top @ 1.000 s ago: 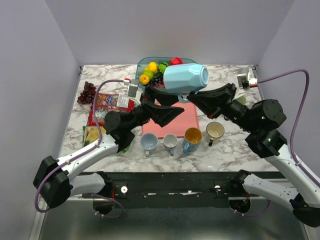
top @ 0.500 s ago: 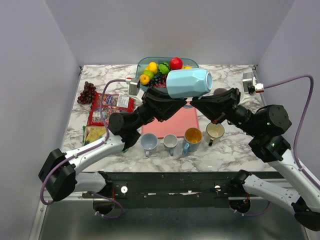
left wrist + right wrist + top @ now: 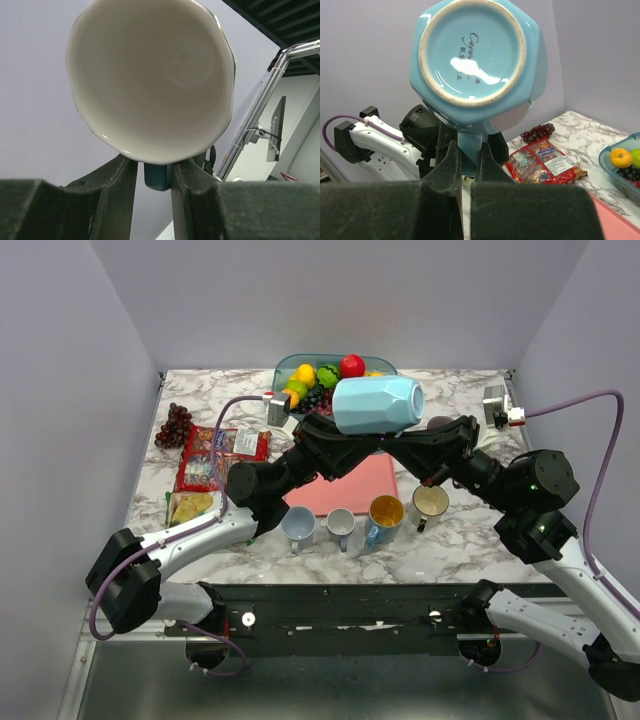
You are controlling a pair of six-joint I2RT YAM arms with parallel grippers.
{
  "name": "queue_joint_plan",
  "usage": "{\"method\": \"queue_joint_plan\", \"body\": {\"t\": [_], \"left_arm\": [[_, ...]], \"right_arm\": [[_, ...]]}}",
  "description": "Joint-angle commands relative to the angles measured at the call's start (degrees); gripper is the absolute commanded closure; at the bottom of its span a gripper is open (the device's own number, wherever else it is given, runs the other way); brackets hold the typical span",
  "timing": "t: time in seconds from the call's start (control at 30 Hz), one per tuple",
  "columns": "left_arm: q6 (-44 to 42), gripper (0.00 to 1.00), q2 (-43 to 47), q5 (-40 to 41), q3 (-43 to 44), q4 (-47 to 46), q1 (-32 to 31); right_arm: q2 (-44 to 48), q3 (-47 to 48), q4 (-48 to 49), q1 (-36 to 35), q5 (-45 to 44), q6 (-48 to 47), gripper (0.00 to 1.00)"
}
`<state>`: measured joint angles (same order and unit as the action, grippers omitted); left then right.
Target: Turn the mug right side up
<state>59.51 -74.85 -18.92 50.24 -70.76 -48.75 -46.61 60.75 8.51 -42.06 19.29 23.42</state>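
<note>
A light blue faceted mug (image 3: 375, 406) hangs on its side in the air above the table's middle, its mouth facing left and its base facing right. In the left wrist view its white inside (image 3: 150, 75) faces the camera, and my left gripper (image 3: 155, 175) is closing on the blue handle (image 3: 158, 176) under the rim. The right wrist view looks at the mug's stamped base (image 3: 472, 50), and my right gripper (image 3: 469, 155) is shut on the same handle from the other side. From above, both grippers (image 3: 350, 445) (image 3: 397, 443) meet beneath the mug, whose handle is hidden there.
A pink mat (image 3: 360, 490) lies below the mug. A row of mugs (image 3: 298, 525) (image 3: 341, 523) (image 3: 386, 512) (image 3: 431, 501) stands near the front edge. A fruit bowl (image 3: 287, 365) sits at the back, with grapes (image 3: 175, 425) and snack packets (image 3: 215, 455) to the left.
The mug shifted slightly right. My left gripper came up under it and is closing on the handle. My right gripper kept its hold throughout.
</note>
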Motion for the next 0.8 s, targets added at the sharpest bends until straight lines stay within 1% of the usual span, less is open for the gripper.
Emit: {"method": "queue_joint_plan", "body": {"t": [0.0, 0.03, 0.07, 0.13, 0.23, 0.3, 0.37, 0.4, 0.43, 0.47, 0.5, 0.57, 0.6, 0.7, 0.73, 0.77], "left_arm": [[0.3, 0.66, -0.8, 1.4, 2.1, -3.9, -0.6], [0.3, 0.70, -1.0, 1.4, 2.2, -4.0, -0.6], [0.4, 0.83, -1.3, 1.4, 2.3, -4.2, -0.6], [0.4, 1.00, -1.6, 1.5, 3.1, -3.4, -0.6], [-1.0, 1.00, -1.6, 2.2, 3.7, -0.1, -0.7], [-2.2, 1.00, -1.3, 3.3, 4.1, 3.9, -0.8], [-4.3, 1.00, -0.9, 4.1, 4.9, 8.2, -0.9], [-4.9, 1.00, -1.0, 4.9, 5.1, 9.5, -0.9], [-5.4, 1.00, -0.9, 5.3, 5.7, 10.5, -0.9], [-6.7, 1.00, -1.3, 5.4, 6.0, 12.6, -0.9], [-7.1, 1.00, -1.4, 5.7, 6.6, 14.0, -0.9], [-9.2, 1.00, -2.3, 5.8, 8.5, 17.9, -1.0], [-9.9, 1.00, -2.7, 5.8, 9.2, 19.3, -1.0], [-12.6, 1.00, -5.0, 6.0, 12.6, 24.8, -1.0], [-13.4, 1.00, -5.7, 6.3, 14.7, 26.4, -1.1], [-14.5, 1.00, -7.4, 6.3, 16.0, 30.2, -1.1]], "right_arm": [[-0.1, -0.3, 4.1, -0.5, 2.3, 0.1, 0.99], [-0.3, -0.3, 3.9, -0.6, 2.2, 0.1, 0.99], [-0.3, -0.3, 3.5, -0.5, 2.0, 0.1, 0.99], [-0.2, -1.0, 2.7, -0.5, 1.4, 0.2, 0.99], [0.3, -1.8, 0.4, -0.5, -2.1, 0.7, 0.99], [1.5, -2.9, -2.1, -0.5, -7.1, 0.8, 0.99], [3.3, -4.4, -3.4, -0.5, -12.2, 1.1, 0.94], [4.1, -5.0, -4.9, -0.5, -14.1, 1.3, 0.77], [4.7, -5.5, -5.7, -0.5, -16.1, 1.5, 0.69], [5.2, -5.9, -6.3, -0.5, -19.0, 1.6, 0.64], [6.3, -6.7, -7.5, -0.5, -20.9, 1.5, 0.49], [7.4, -7.0, -9.2, -0.5, -26.0, 2.0, 0.34], [8.2, -7.0, -11.9, -0.5, -28.0, 2.2, 0.23], [9.6, -7.2, -16.1, -0.5, -35.6, 2.9, 0.16], [10.6, -7.3, -17.5, -0.5, -38.0, 3.2, 0.16], [11.0, -7.3, -18.9, -0.5, -42.4, 4.2, 0.15]]}}
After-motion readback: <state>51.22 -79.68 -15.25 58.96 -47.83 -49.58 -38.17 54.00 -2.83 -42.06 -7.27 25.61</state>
